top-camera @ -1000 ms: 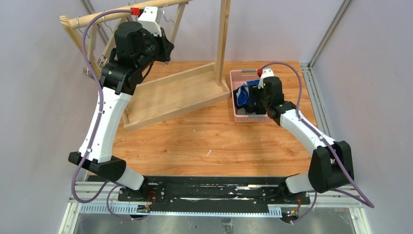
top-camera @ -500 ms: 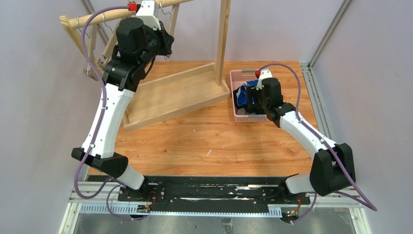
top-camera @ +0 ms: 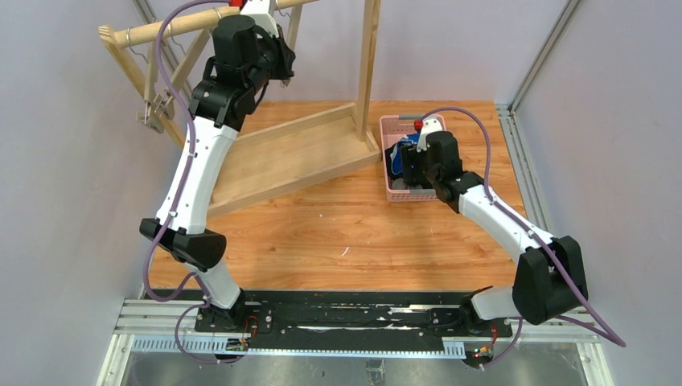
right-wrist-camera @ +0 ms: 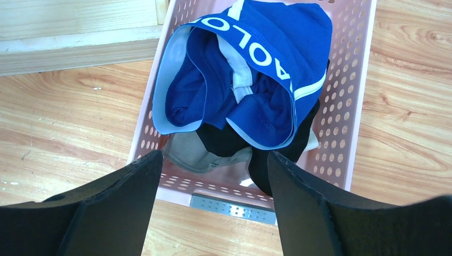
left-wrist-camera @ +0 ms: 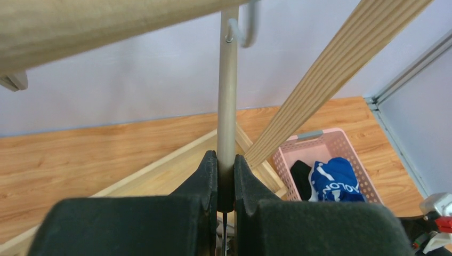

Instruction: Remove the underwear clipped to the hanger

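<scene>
The left tool [left-wrist-camera: 226, 161] is pressed together on the end of the pale bar of the hanger, whose hook [left-wrist-camera: 244, 31] hangs on the rack's round wooden rail [left-wrist-camera: 106, 21]; a slanted wooden leg [left-wrist-camera: 330, 69] passes close on the right of the bar. The right tool [right-wrist-camera: 213, 160] hovers with its fingers [right-wrist-camera: 128, 186] apart and nothing between them, directly above the pink basket [right-wrist-camera: 352, 106]. All the underwear lies heaped in that basket: the blue pair [right-wrist-camera: 250, 69] with white lettering on top, waistband gaping, the black pair [right-wrist-camera: 266, 160] under it, the grey pair [right-wrist-camera: 202, 154] peeking out at the near-left. The basket sits at the far right of the table [top-camera: 338, 233], just beside the corner of the rack's base [top-camera: 289, 153], with bare wood between it and the arm bases.
</scene>
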